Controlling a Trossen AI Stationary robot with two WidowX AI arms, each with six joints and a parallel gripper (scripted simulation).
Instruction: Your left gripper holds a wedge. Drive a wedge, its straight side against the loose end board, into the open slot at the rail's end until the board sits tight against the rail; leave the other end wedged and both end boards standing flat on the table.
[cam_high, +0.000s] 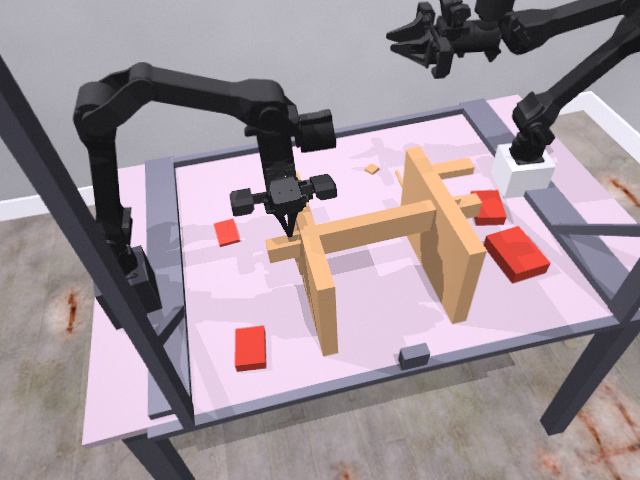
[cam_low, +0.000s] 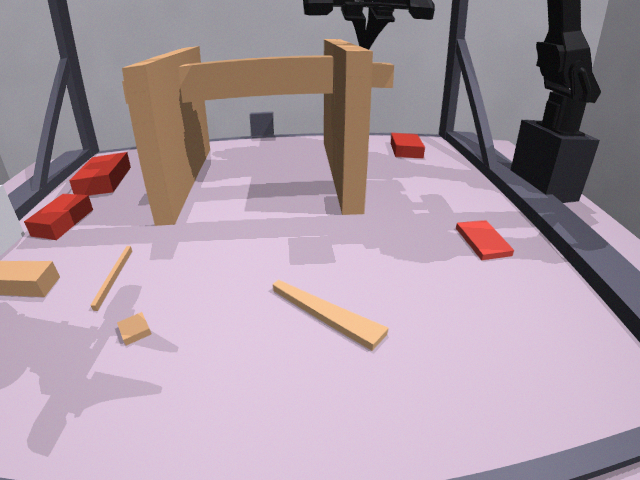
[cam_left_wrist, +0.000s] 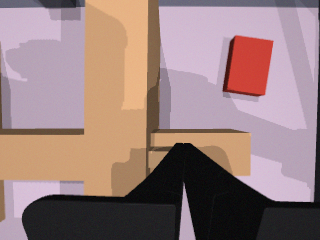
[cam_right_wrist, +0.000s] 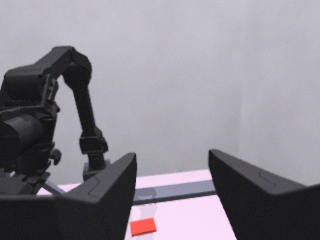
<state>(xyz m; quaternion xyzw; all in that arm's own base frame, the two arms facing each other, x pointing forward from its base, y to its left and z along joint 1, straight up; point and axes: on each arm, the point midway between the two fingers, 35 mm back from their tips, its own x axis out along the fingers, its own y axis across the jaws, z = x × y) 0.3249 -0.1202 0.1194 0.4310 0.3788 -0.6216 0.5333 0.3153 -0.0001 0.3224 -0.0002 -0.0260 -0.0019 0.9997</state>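
"How does the left claw stand?"

"Pressed together at the tips, with no wedge visible between them. It points down over the short tan wooden rail end that sticks out past the nearer upright tan end board."

"And the slot there?"

"The fingers cover part of that spot, so I can't tell whether a wedge sits in it, or whether the board is tight."

"Any wedge elsewhere?"

"A long, tapered tan wooden piece lies flat on the pale pink desk, well apart from the boards. It looks like a wedge."

"The other end?"

"The second tan end board stands upright too, and the straight tan rail spans between the two. The wedging on that side is too small to make out."

"What about the right claw?"

"Spread partway, nothing between its fingers, up in the air well apart from the boards."

"Anything beside the left arm?"

"A flat red block lies on its side of the desk."
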